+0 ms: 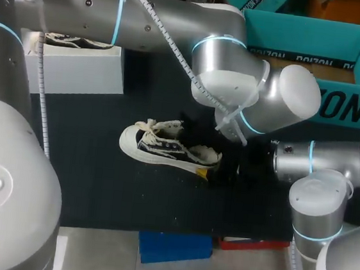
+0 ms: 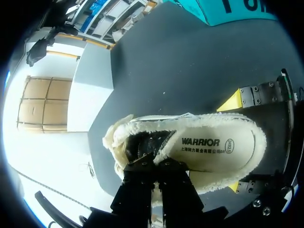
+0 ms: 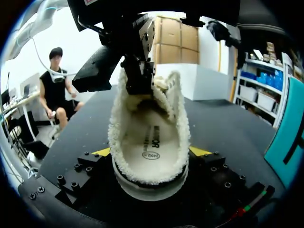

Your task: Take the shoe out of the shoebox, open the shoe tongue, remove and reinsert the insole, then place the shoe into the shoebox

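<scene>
Clamps white fleece-lined black canvas shoe (image 1: pixel 166 148) by heel in right claw (image 3: pixel 151 152); ahead, pinches tongue (image 2: pixel 145 142) in closed left claw (image 2: pixel 153 166).

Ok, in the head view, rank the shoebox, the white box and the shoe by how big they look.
Largest: shoebox, even partly hidden.
Then: white box.
Smallest: shoe, about as long as the white box but slimmer, and nearer the camera.

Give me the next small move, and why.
Probably the left gripper lifts the tongue farther toward the toe. It grips the tongue, the right gripper clamps the shoe at its heel, and the insole lies inside, its front hidden under the tongue.
</scene>
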`<state>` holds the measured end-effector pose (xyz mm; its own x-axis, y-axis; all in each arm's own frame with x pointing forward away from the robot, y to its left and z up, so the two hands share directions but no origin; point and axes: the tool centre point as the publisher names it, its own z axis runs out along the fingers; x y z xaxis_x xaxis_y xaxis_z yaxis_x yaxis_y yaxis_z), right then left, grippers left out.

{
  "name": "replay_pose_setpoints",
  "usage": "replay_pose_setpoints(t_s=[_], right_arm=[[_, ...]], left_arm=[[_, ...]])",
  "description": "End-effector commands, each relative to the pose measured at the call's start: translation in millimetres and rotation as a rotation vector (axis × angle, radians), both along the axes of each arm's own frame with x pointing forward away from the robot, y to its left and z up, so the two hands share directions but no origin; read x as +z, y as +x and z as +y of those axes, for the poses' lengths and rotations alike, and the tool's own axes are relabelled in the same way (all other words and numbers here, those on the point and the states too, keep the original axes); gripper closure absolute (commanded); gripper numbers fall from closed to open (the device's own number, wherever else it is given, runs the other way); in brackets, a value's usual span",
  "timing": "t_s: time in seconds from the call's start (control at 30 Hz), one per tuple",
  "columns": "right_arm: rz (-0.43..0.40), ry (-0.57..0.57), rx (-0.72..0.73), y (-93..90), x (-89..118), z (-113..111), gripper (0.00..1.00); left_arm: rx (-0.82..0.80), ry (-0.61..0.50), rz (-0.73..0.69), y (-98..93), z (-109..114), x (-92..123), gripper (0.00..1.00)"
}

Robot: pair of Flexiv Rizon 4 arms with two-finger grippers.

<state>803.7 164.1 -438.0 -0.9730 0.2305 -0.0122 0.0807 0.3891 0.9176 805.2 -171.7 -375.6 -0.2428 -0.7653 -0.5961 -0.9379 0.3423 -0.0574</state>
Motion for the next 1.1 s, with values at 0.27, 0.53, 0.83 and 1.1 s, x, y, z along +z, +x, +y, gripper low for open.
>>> replay_pose_setpoints(t_s=[0.27, 0.53, 0.83, 1.1], right_arm=[[0.001, -0.001, -0.002, 0.2, -2.1, 2.3, 1.0], [0.001, -0.001, -0.002, 0.2, -2.1, 2.3, 1.0], [0.001, -0.001, -0.002, 0.2, -2.1, 2.3, 1.0], [0.001, -0.001, -0.002, 0.2, -2.1, 2.3, 1.0]], left_arm=[[0.048, -0.112, -0.047, 6.1, 13.1, 35.9, 1.0], [0.118, -0.173, -0.106, 8.8, 41.3, 60.5, 1.0], [0.195, -0.17, -0.114, 6.5, 71.0, 54.7, 1.0], [0.251, -0.176, -0.124, 10.3, 91.5, 56.3, 1.0]])
